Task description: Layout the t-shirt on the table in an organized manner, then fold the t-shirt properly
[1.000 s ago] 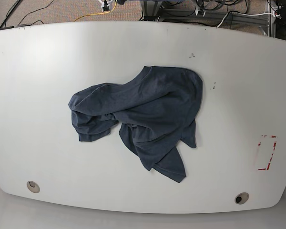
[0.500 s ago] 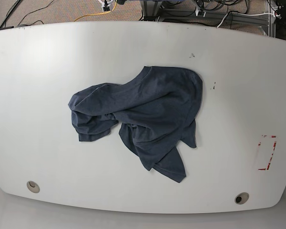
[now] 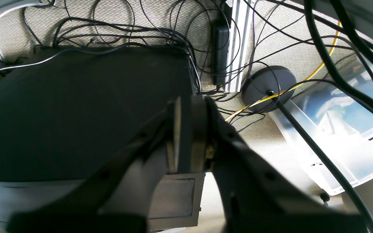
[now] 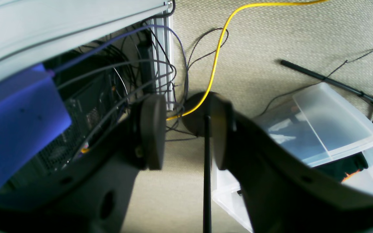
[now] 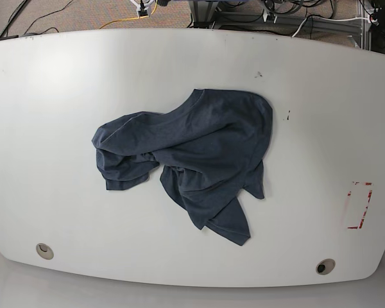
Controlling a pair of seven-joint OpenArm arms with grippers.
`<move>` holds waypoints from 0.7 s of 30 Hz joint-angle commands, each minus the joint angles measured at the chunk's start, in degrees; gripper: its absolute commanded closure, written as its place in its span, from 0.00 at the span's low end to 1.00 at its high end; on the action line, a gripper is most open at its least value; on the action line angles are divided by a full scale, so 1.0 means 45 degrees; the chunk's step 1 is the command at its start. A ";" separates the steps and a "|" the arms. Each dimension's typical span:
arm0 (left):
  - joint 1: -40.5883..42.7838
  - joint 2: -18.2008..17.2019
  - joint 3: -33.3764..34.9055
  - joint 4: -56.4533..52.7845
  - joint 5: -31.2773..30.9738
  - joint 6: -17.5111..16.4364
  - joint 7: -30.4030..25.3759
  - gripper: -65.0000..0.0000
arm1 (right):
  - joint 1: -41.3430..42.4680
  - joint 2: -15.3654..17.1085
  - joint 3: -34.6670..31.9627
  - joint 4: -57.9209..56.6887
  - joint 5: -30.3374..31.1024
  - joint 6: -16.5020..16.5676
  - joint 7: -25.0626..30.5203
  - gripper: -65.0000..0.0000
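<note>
You have a yellow cable (image 4: 217,51) snaking over carpet (image 4: 270,35), a clear plastic bin (image 4: 322,129) beside it, and tangled black wires (image 3: 125,29).

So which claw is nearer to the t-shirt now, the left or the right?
Cannot tell. Neither arm shows above the table beside the t-shirt; left claw and right claw both face floor cables.

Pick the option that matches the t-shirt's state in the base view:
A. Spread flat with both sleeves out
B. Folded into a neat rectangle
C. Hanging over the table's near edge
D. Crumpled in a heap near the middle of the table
D: the t-shirt lies bunched and wrinkled around the middle of the white table, with overlapping folds, no sleeves laid out, and no claw touching it.
</note>
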 commanded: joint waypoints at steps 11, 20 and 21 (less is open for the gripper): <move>0.0470 -0.0031 0.0020 0.1158 -0.0158 0.0035 -0.0232 0.92 | -0.1122 -0.0044 0.0030 0.3155 0.0022 0.0062 -0.1065 0.66; 0.0535 -0.0029 0.0027 0.1595 -0.0094 -0.0026 -0.0128 0.94 | -0.0828 -0.0098 0.0028 0.3454 -0.0029 0.0082 -0.1510 0.67; 0.0535 -0.0029 0.0027 0.1595 -0.0094 -0.0026 -0.0128 0.94 | -0.0828 -0.0098 0.0028 0.3376 -0.0029 0.0082 -0.1490 0.67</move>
